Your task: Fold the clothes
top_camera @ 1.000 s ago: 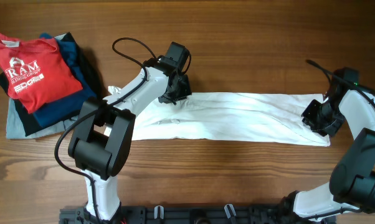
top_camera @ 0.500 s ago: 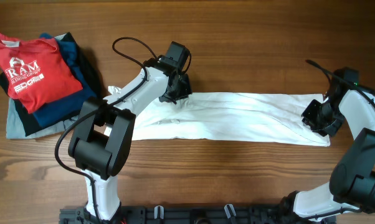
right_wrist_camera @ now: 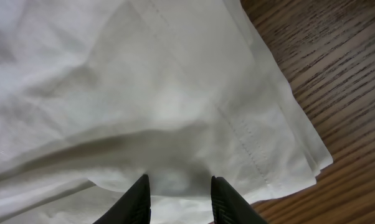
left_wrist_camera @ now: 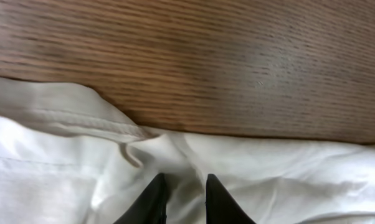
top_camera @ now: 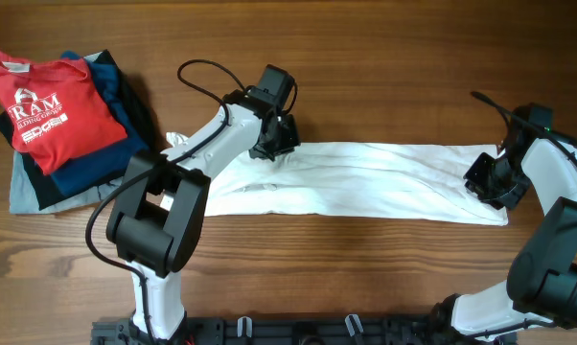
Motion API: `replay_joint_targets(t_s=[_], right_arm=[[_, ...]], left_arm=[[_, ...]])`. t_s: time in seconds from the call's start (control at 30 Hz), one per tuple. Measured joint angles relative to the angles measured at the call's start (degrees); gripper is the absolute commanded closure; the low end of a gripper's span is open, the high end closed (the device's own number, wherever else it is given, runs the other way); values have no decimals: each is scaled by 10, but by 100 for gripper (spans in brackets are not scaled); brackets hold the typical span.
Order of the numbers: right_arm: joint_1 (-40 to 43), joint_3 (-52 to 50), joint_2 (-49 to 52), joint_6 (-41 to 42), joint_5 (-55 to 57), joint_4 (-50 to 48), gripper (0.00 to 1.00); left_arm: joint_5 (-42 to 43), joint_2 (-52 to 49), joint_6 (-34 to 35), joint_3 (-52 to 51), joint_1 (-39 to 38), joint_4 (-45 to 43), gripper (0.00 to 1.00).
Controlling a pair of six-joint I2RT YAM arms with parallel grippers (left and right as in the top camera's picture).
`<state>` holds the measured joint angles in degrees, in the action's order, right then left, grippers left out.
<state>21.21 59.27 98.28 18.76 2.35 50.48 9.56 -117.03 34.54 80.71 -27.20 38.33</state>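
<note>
Far left: pile of folded clothes (top_camera: 87, 168), red shirt (top_camera: 54, 101) on top. Across the middle of the wooden table (top_camera: 365, 57): long white cloth (top_camera: 365, 182), lying flat. Left gripper (top_camera: 271, 149) at its upper edge, jaws part open over a fold. Right gripper (top_camera: 484, 186) at its right end, jaws part open above the cloth.

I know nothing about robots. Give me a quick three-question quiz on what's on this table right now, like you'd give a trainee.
1. True or false: the white garment lies stretched lengthwise between the two arms' jaws.
2. Which colour is the top shirt on the clothes pile? A red, B green, C yellow.
3. Fill in: the clothes pile sits on the robot's ___ side.
Key: 1 true; 2 A; 3 left.
</note>
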Motion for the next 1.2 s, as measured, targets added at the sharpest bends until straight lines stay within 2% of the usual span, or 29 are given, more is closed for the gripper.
replay_joint_targets(t_s=[0.7, 0.93, 1.2], right_arm=[[0, 0, 0, 0, 0, 0, 68], [0, 0, 0, 0, 0, 0, 68], [0, 0, 0, 0, 0, 0, 67]], left_arm=[[-38, -1, 1, 0, -1, 3, 75], [-40, -2, 1, 0, -1, 0, 78], [-42, -18, 3, 0, -1, 0, 90]])
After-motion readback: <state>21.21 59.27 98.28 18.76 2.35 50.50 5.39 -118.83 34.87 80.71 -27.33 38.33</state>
